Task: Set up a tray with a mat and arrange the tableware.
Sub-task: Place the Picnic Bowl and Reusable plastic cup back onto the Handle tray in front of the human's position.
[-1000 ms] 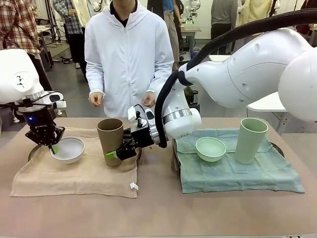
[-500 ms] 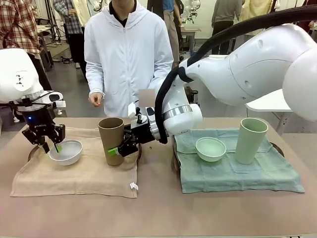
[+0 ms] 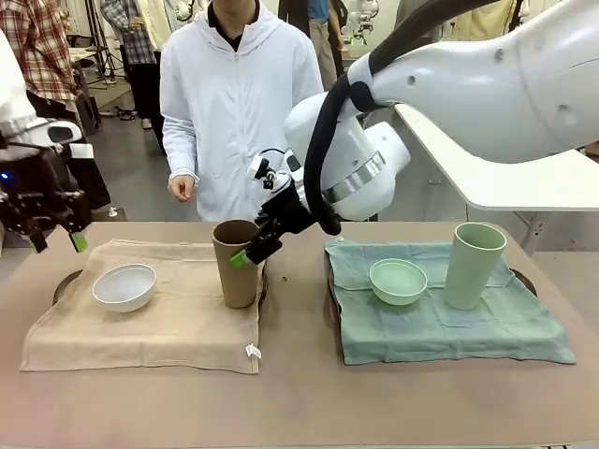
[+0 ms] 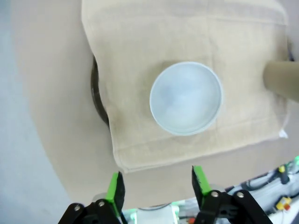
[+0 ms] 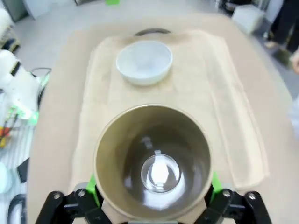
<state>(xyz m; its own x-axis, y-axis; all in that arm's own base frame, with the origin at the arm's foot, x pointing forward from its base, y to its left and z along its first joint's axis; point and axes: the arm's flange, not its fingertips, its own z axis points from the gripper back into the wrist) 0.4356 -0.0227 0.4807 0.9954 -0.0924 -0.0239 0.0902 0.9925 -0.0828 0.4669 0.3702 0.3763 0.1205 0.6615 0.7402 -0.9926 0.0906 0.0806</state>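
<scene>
The left pincer [image 3: 54, 241] hangs above the desk's [image 3: 299, 393] left edge, raised clear of the white bowl [image 3: 124, 286]. Its jaws stand apart with nothing between them; in the left wrist view the green pads [image 4: 114, 187] frame bare desk just off the beige mat's [image 4: 140, 93] near border.

The white bowl sits upright on the beige mat, left of centre, with open cloth on every side. A dark tray rim [image 4: 96, 95] shows under the mat's edge.

The brown tumbler [image 3: 236, 262] stands upright at the beige mat's right border, well apart from the white bowl. The right pincer [image 3: 255, 245] is at the tumbler's rim on its right side. In the right wrist view the fingers [image 5: 93, 185] straddle the tumbler [image 5: 152, 158] at full spread; whether the pads touch the wall cannot be told.

A strip of bare desk separates the beige mat from the green mat [image 3: 449, 323]. On the green mat the mint bowl [image 3: 398, 281] sits left of centre and the pale green tumbler [image 3: 474, 265] stands upright near the right side, the two apart. The desk's front strip lies open.

A small white tag [image 3: 251, 351] sticks out at the beige mat's front right corner; any writing on it is too small to read.

A person [image 3: 241, 108] in a white coat stands at the far edge.
</scene>
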